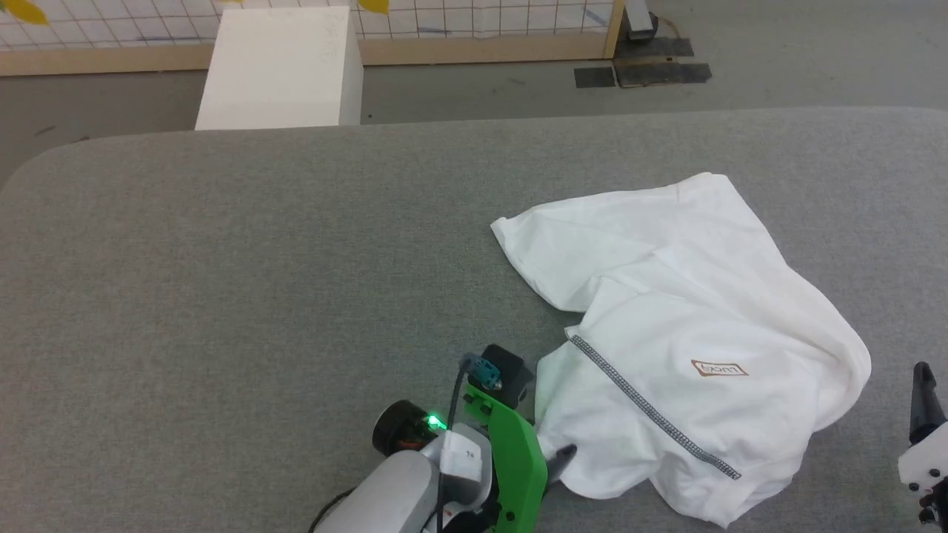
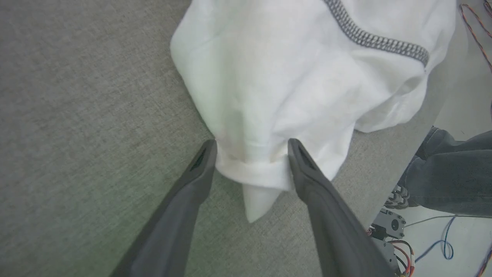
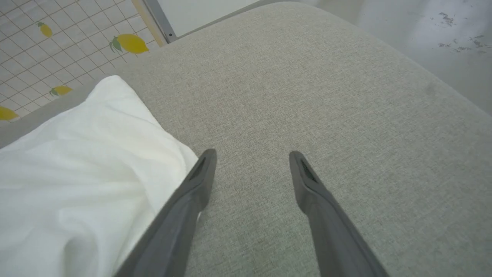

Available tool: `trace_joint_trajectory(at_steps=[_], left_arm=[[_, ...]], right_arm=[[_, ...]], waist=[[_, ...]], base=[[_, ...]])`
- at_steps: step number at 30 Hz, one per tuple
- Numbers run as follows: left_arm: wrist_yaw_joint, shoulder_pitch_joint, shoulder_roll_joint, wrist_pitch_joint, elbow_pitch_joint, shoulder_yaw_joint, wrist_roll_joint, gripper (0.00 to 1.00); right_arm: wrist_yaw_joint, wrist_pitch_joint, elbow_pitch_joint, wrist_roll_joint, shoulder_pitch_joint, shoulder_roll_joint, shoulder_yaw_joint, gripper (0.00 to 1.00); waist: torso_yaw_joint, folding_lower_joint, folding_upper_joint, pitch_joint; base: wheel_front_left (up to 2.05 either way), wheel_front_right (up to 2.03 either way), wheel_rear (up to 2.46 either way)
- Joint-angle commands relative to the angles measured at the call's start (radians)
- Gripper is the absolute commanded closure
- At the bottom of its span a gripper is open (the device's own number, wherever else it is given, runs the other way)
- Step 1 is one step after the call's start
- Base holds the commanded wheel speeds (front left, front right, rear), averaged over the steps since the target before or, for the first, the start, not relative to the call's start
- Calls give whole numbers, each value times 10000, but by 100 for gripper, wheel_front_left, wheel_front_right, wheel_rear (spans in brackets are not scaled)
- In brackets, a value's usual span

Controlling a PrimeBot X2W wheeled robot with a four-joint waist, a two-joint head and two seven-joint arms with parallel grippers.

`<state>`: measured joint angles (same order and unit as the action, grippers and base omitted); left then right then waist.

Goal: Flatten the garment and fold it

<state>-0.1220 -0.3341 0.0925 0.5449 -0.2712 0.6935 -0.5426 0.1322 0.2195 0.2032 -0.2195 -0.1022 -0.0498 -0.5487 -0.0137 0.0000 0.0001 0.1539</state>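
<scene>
Risk first: your left gripper (image 2: 251, 148) has its two long dark fingers spread wide, straddling a rolled hem corner of the white short-sleeved T-shirt (image 1: 689, 348). Close here and you'd likely pinch several bunched layers at once, so a lift would drag the whole heap instead of opening it. The fingertips hover a little above the grey fabric-covered table (image 1: 222, 296), so pushing further down could snag the tabletop cloth or shove the hem out of reach. The shirt lies crumpled on the table's right half, close to the near edge, with the dark stitched diagonal seam (image 1: 652, 407) and small brown-outlined patch (image 1: 718, 368) facing up. A pull toward you could slide it off the edge, and the left wrist view shows a person's leg in dark trousers (image 2: 453, 173) just past that edge. Pose: the left arm comes up from bottom centre and angles right, with its tip at the shirt's near-left edge. The right gripper (image 3: 251, 156) hovers over bare table just beside the shirt's right side — fingers apart, nothing between them, pointing away from you.
</scene>
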Motion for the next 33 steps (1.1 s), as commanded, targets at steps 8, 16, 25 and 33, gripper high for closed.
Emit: trace_joint_trajectory(at_steps=[8, 16, 25, 33], left_arm=[[408, -471, -14, -1481, 123, -1026, -260, 100], [1587, -1357, 691, -3219, 802, -3573, -609, 100], [3701, 545, 1828, -3498, 555, -5893, -900, 100], [3412, 1558, 1254, -3829, 533, -6760, -2191, 0]], right_arm=[[-15, -228, 218, 0, -4, -4, 204, 0], [-15, -274, 305, 78, -127, -4, 839, 0], [-15, -287, 416, 31, -234, -4, 1821, 0], [-15, -217, 333, -32, -151, -4, 2413, 0]], waist=[[214, 0, -1, 75], [808, 0, -1, -266], [1276, 0, -1, -417], [1586, 0, -1, -367]], base=[[0, 0, 0], [0, 0, 0], [0, 0, 0], [0, 0, 0]])
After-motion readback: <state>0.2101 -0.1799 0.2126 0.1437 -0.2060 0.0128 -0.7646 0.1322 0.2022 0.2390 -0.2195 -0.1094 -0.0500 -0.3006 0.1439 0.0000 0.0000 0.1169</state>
